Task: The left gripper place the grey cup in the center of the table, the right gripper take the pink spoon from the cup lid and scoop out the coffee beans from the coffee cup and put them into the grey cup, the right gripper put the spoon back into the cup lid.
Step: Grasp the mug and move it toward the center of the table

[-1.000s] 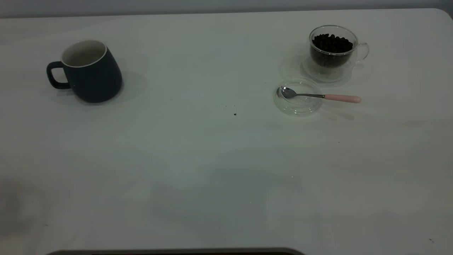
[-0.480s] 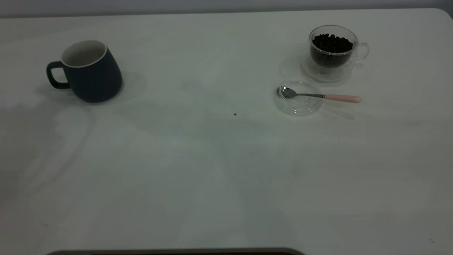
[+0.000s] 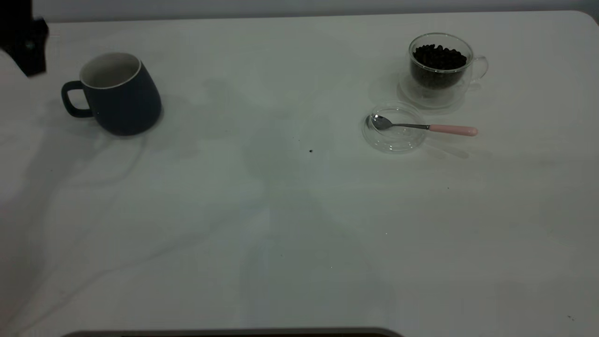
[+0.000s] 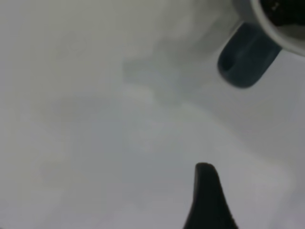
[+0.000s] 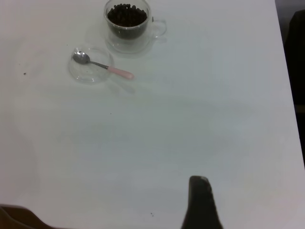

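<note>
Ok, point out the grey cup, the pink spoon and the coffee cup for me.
grey cup (image 3: 124, 105), exterior view, on its dark outer wall.
pink spoon (image 3: 452, 130), exterior view, on the pink handle.
coffee cup (image 3: 439, 63), exterior view, on the glass wall over the beans.

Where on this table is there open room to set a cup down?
The widest bare stretch of the white table lies between the dark grey mug on the left and the clear lid on the right, and across the whole near half. It is crowded only at far right, where the pink-handled spoon and glass cup of coffee beans cluster.
</note>
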Controlling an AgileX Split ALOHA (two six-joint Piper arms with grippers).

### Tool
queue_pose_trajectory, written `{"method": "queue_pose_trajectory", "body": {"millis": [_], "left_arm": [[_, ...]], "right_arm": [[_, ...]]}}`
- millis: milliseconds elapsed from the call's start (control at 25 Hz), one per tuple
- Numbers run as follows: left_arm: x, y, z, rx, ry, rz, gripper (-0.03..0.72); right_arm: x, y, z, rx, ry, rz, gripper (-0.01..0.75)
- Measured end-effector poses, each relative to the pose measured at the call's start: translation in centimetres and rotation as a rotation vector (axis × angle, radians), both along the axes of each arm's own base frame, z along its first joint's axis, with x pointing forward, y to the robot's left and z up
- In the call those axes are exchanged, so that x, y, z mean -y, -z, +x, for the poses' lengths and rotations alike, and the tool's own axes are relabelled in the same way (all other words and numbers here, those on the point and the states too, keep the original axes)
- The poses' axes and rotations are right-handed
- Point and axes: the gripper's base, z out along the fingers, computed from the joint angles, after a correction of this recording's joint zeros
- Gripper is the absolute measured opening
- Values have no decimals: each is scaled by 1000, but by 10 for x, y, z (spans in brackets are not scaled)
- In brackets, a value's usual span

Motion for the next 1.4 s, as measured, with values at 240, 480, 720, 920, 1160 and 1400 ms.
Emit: {"method": "queue_pose_trajectory", "body": {"millis": [240, 480, 720, 920, 1160, 1400], "left_arm": [[2, 37, 7, -8, 120, -5, 569], [6, 51, 16, 77, 168, -17, 569], [34, 61, 17, 69, 282, -8, 569], [71, 65, 15, 90, 370, -18, 569], [125, 64, 7, 132, 495, -34, 569], [173, 63, -5, 175, 604, -56, 569]], "right_arm": [[0, 0, 0, 0, 0, 0, 575], [0, 0, 0, 0, 0, 0, 575], [0, 0, 0, 0, 0, 1, 575], [0, 0, 0, 1, 0, 1, 575], [0, 0, 0, 2, 0, 1, 575], [0, 0, -1, 5, 0, 1, 575]]}}
